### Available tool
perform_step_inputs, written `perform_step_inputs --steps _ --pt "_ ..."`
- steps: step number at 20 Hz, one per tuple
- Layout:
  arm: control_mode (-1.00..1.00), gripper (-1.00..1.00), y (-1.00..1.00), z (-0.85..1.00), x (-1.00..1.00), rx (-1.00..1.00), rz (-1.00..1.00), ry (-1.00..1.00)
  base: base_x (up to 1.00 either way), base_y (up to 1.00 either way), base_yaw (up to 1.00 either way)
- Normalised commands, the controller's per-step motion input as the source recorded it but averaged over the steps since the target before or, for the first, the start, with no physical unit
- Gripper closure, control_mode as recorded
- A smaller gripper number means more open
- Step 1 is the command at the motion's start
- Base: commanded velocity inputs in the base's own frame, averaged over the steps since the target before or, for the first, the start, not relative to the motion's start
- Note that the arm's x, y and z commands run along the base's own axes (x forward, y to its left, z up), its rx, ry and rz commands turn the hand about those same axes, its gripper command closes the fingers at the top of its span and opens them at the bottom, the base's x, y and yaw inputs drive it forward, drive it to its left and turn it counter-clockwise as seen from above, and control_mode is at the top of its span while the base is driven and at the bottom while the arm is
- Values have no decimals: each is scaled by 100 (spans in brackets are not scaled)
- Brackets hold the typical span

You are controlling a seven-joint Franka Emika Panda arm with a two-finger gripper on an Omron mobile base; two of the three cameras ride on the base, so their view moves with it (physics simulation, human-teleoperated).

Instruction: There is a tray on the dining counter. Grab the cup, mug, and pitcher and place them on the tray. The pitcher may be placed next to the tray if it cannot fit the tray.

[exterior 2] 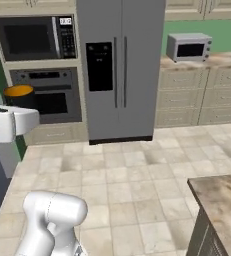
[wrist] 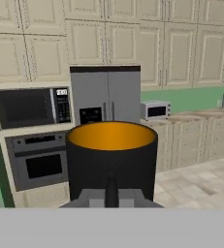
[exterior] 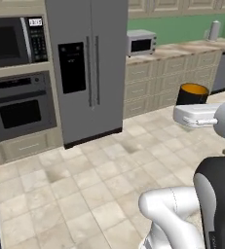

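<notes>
The mug is black with an orange-yellow inside and stands upright just past my fingertips in the hand view. My gripper is shut on its near side and holds it in the air above the tiled floor. From the base cameras the mug shows behind my white hand. A corner of the dining counter shows at the lower right of the right base view. The tray, the cup and the pitcher are out of view.
Ahead stand a steel fridge, a wall oven with a built-in microwave above it, and a counter with cream drawers carrying a small toaster oven. Open tiled floor lies between me and them.
</notes>
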Motion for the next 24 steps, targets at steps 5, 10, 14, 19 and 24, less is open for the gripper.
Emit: perform_step_inputs --steps 5,10,14,19,24 --pt "100 100 0 0 0 0 0 0 96 33 -16" --pt "100 100 0 0 0 0 0 0 78 37 -51" --pt "100 100 0 0 0 0 0 0 65 42 -67" --pt "100 100 0 0 0 0 0 0 62 42 -70" --pt "100 100 0 0 0 0 0 0 62 40 -70"
